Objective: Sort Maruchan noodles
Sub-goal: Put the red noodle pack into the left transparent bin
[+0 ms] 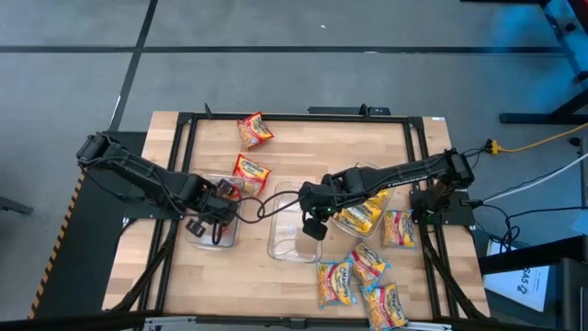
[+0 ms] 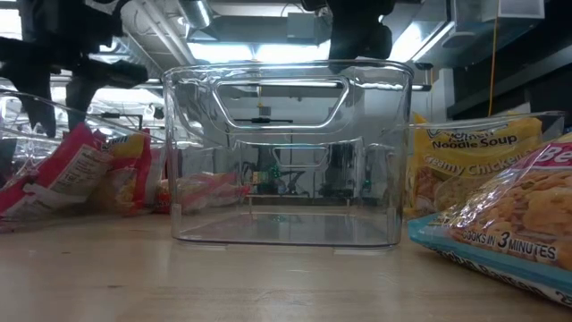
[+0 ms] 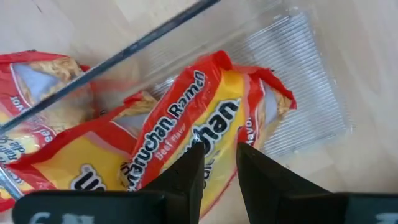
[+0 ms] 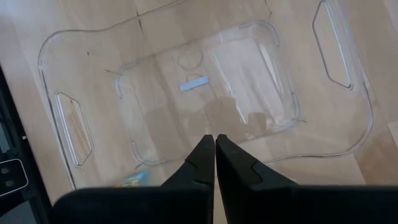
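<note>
A red and yellow Maruchan noodles packet [image 3: 186,124] lies slanted in the left clear tray [image 1: 213,230]. My left gripper [image 3: 217,155] stands open right above it, pointing down. Another red packet [image 1: 250,173] leans on that tray's far edge, and a third [image 1: 254,129] lies near the table's far edge. My right gripper [image 4: 215,144] is shut and hangs over the middle clear tray [image 4: 205,99], which holds nothing. The right tray [image 1: 363,213] holds yellow packets. Several more packets [image 1: 354,276] lie loose at the near right.
The table's dark frame rail [image 1: 175,184] runs along the left beside the left tray. In the low view the middle tray [image 2: 290,152] stands in front, with red packets [image 2: 71,174] to one side and a yellow packet [image 2: 474,170] and a blue-edged one [image 2: 509,224] to the other.
</note>
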